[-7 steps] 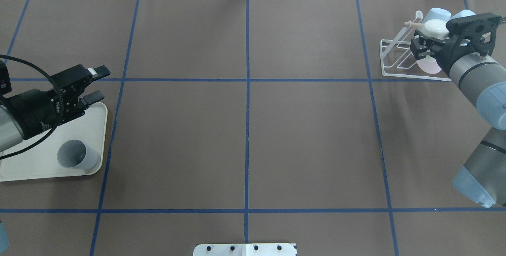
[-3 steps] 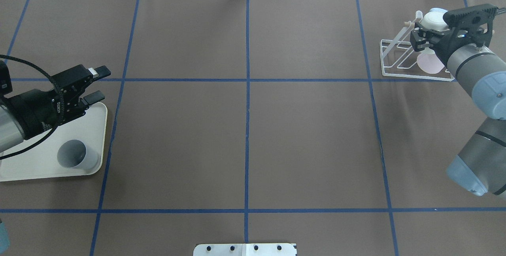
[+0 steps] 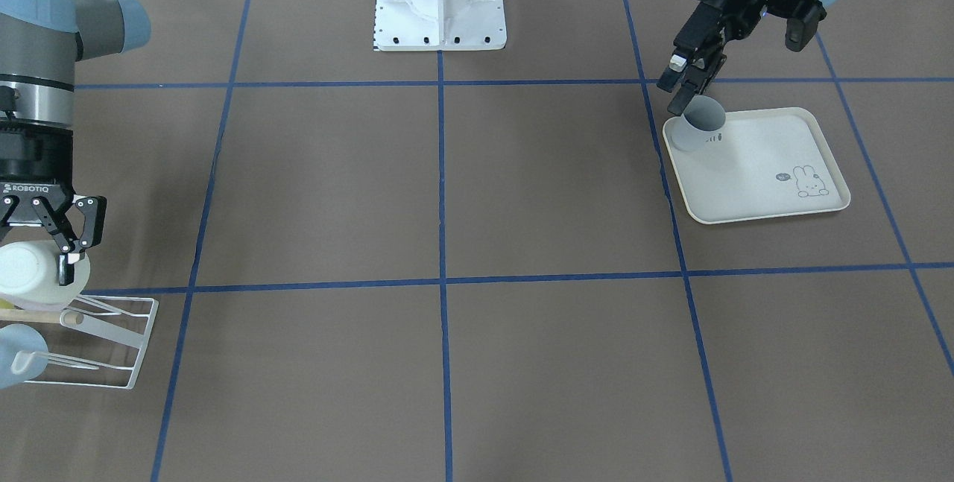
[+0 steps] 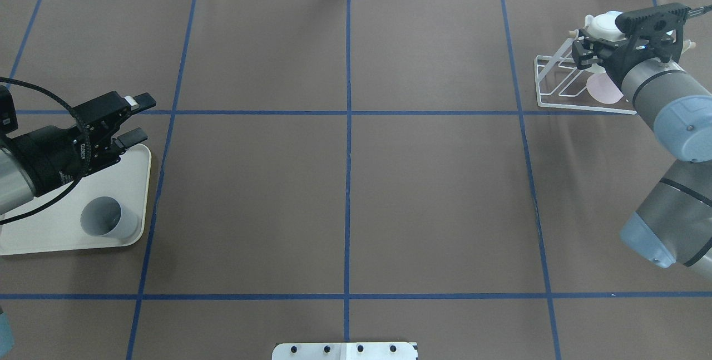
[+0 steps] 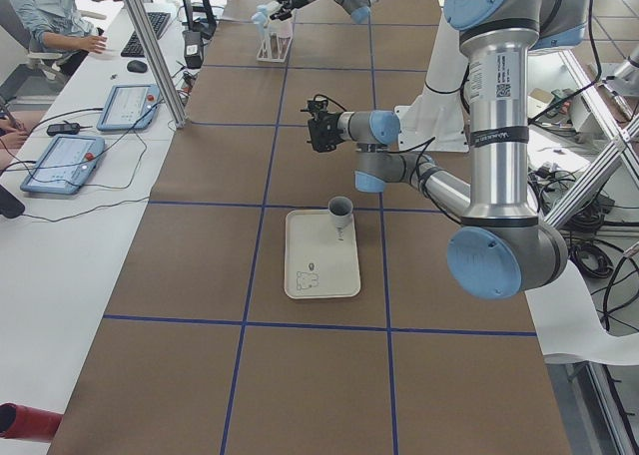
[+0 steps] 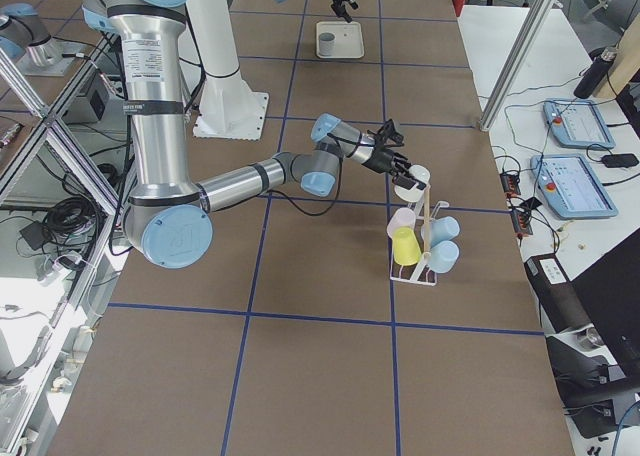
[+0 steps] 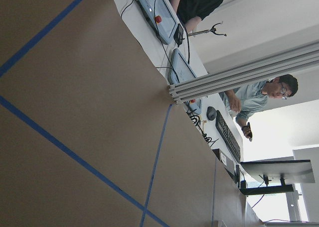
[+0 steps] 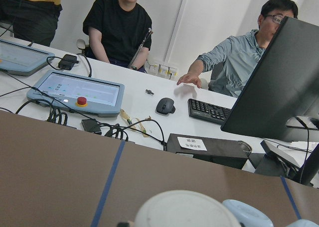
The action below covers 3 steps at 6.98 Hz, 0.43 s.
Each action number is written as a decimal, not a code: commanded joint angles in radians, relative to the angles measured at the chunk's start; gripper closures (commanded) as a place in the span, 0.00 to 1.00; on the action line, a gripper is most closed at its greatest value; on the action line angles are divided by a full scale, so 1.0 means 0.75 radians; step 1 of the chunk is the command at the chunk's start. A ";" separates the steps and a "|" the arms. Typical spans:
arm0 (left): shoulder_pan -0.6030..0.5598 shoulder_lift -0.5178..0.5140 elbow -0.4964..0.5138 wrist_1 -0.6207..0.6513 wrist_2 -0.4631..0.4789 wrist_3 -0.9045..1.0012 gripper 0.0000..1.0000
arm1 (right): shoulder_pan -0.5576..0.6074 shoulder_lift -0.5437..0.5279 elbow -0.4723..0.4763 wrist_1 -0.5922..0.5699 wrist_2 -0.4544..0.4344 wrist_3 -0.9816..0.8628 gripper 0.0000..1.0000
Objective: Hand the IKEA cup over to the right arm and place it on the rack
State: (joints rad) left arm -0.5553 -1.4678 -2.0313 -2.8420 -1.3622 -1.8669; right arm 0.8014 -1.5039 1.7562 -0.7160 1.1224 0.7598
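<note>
Rack side: my right gripper [image 4: 591, 43], clamped on the white plastic cup [image 4: 603, 25], has carried it across the white wire rack [image 4: 550, 93] toward the wooden dowel [image 3: 30, 315] within the past second. Release looks near. My left gripper [image 4: 139, 119] hangs with its fingers apart above the cream tray [image 4: 55, 237] and its grey cup [image 4: 103, 216].

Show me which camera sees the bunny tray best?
The front-facing view: the whole tray shows, bunny drawing clear. Overhead, the left arm hides part. The side views show it smaller; the wrist cameras miss it.

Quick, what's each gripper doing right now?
Left gripper: open, empty.
Right gripper: closed, holding a white cup.
</note>
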 commanded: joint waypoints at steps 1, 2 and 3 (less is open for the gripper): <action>0.000 0.002 0.000 -0.001 0.000 0.000 0.00 | -0.009 0.001 -0.012 0.002 0.001 0.008 1.00; 0.000 0.002 0.002 0.001 0.000 0.000 0.00 | -0.027 0.003 -0.012 0.000 0.001 0.016 1.00; 0.000 0.002 0.003 -0.001 0.000 -0.002 0.00 | -0.040 0.003 -0.020 0.002 0.001 0.020 1.00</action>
State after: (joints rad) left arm -0.5553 -1.4667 -2.0300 -2.8417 -1.3622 -1.8673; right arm 0.7833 -1.5022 1.7460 -0.7156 1.1229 0.7699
